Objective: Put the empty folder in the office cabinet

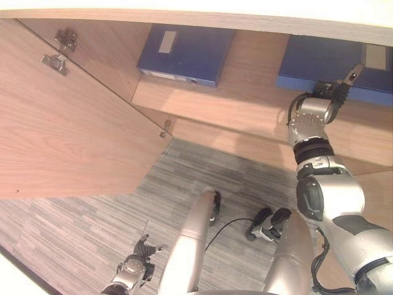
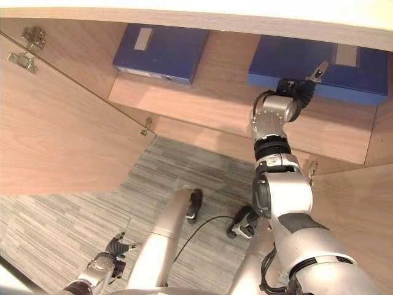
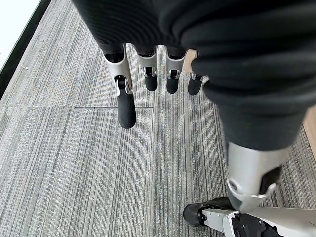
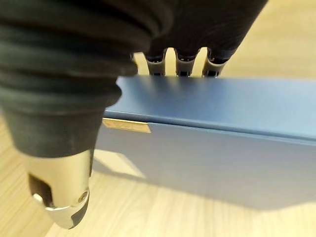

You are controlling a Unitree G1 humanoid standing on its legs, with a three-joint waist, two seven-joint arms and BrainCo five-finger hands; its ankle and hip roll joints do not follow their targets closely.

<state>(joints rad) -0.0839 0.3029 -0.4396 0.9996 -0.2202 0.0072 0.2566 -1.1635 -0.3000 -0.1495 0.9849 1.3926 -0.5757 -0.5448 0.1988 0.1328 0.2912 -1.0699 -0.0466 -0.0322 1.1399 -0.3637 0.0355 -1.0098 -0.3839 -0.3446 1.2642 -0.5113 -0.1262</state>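
Two blue folders lie flat on the cabinet's wooden shelf (image 1: 245, 92). One folder (image 1: 184, 52) is at the left. My right hand (image 1: 325, 95) reaches up to the other folder (image 1: 319, 61) at the right. In the right wrist view its fingers (image 4: 183, 64) reach under this folder (image 4: 222, 133), their tips hidden behind it. The thumb (image 4: 61, 202) stands apart above the folder's top, touching nothing. My left hand (image 1: 138, 258) hangs low over the grey carpet, its fingers (image 3: 126, 106) straight and empty.
The cabinet's left door (image 1: 61, 135) stands open, with metal hinges (image 1: 58, 61) near its top. A right door (image 2: 350, 209) is open at the lower right. Below the shelf lies striped grey carpet (image 1: 92, 227).
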